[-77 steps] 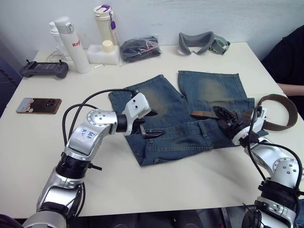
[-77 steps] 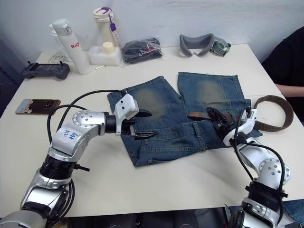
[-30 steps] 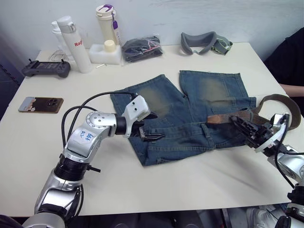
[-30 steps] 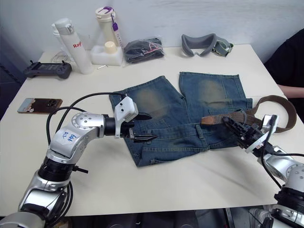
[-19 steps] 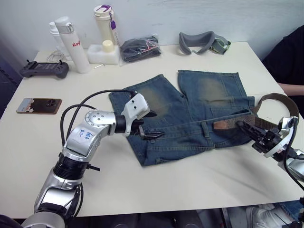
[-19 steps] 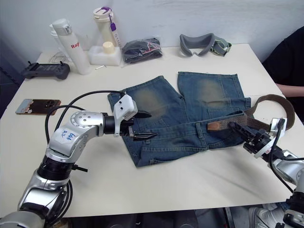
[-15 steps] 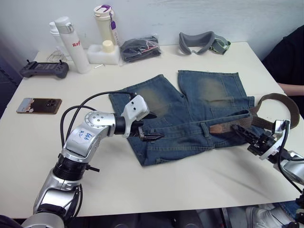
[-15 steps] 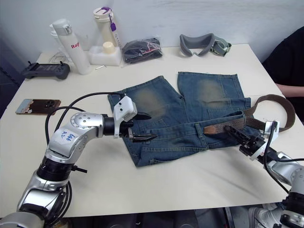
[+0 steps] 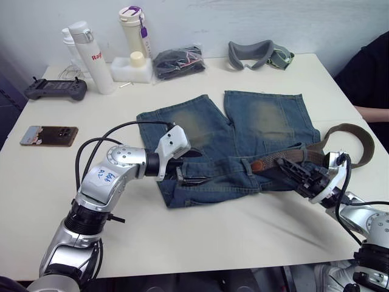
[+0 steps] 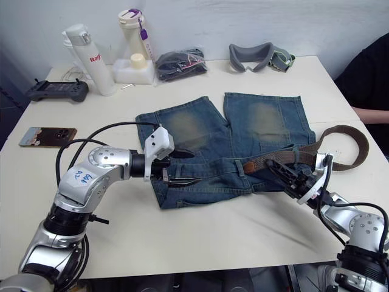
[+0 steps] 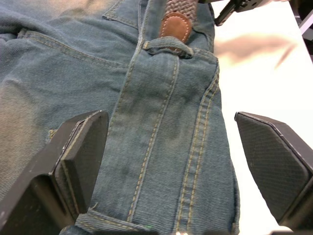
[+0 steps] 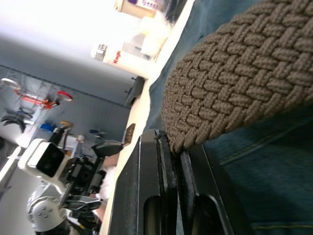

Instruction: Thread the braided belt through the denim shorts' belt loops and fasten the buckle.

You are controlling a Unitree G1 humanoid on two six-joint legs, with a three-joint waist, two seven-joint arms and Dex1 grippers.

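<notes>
The denim shorts [image 9: 243, 128] lie flat mid-table, waistband toward me. The braided belt [image 9: 358, 137] curls in a loop at the right and runs left along the waistband. My right gripper [image 9: 290, 171] is shut on the belt just behind its brown leather tip [image 9: 260, 165]. In the left wrist view that tip [image 11: 175, 27] lies right at a belt loop [image 11: 168, 46]. My left gripper [image 9: 197, 167] stands open over the waistband at the left, its fingers [image 11: 80, 152] straddling the denim. The right wrist view shows the weave [image 12: 234, 88] clamped between the fingers. The buckle is hidden.
At the back stand two white bottles [image 9: 85, 55], a purple-capped flask [image 9: 135, 30], a white block [image 9: 130, 68], a black bundle [image 9: 178, 61] and grey goggles [image 9: 258, 53]. A game controller [image 9: 55, 89] and a phone [image 9: 50, 134] lie far left. A person's dark sleeve [image 9: 371, 73] is at the right.
My right gripper has carried the belt's tip a little toward me, to the belt loop. The left gripper has stayed open and almost still.
</notes>
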